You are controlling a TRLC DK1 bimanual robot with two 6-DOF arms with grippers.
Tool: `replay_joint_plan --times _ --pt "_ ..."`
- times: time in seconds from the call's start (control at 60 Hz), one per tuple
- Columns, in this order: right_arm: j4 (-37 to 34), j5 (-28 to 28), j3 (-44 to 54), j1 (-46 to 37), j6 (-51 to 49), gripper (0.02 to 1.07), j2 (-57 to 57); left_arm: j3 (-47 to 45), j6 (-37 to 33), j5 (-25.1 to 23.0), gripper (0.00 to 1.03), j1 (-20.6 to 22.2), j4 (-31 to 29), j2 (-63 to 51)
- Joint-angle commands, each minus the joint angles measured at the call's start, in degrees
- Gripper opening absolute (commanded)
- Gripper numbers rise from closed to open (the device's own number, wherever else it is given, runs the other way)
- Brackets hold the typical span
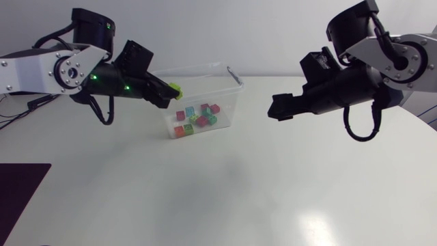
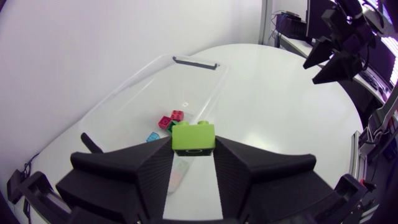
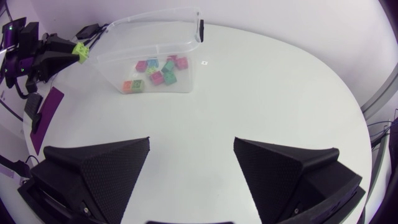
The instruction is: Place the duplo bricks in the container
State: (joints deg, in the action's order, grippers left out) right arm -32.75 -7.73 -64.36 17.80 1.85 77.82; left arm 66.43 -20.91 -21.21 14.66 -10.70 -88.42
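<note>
A clear plastic container stands at the back middle of the white table, with several coloured duplo bricks lying inside. My left gripper hangs above the container's left rim, shut on a lime green duplo brick. In the left wrist view the green brick sits pinched between both fingertips, over the container and the bricks in it. My right gripper is held open above the table to the right of the container, nothing between its fingers. The right wrist view shows the container and the green brick far ahead.
A dark purple mat lies at the table's left front edge. Bare white tabletop stretches in front of the container and under the right arm.
</note>
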Motion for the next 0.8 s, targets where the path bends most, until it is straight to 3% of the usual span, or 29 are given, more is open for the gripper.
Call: replay_joint_plan --times 0.0,0.2,0.3,0.45,0.517,0.533,0.583,0.633,0.783 --pt "0.5 -0.36 2.13 -0.58 -0.97 1.0 -1.44 3.09 2.27 -0.94 0.19 -0.94 -0.29 -0.7" --pt "0.67 -0.27 4.86 -1.37 -2.02 1.0 -3.03 6.78 4.47 -0.41 0.19 -2.61 4.46 -6.32" --pt "0.85 -0.01 6.09 -1.45 -2.46 1.0 -4.08 8.89 4.82 2.32 0.19 -3.76 7.62 -10.37" --pt "0.85 0.52 7.4 -1.89 -3.25 1.0 -6.19 12.23 5.09 4.07 0.22 -5.6 8.33 -15.55" --pt "0.85 0.7 7.67 -2.51 -3.69 1.0 -6.98 12.4 5.35 4.69 0.35 -5.95 8.24 -16.17" --pt "0.85 0.7 7.76 -2.69 -3.78 1.01 -7.33 12.32 5.35 5.13 0.52 -6.04 8.06 -16.17" --pt "0.67 0.7 7.84 -3.3 -4.13 1.01 -8.04 11.79 5.35 5.83 0.82 -6.13 8.06 -15.99" --pt "0.5 0.7 7.84 -3.74 -4.57 1.01 -8.56 11.44 5.35 6.8 0.98 -6.13 8.06 -15.38" --pt "-0.21 1.31 8.55 -4.71 -6.07 1.01 -11.11 9.33 5.44 8.2 1.0 -6.22 7.27 -10.72"
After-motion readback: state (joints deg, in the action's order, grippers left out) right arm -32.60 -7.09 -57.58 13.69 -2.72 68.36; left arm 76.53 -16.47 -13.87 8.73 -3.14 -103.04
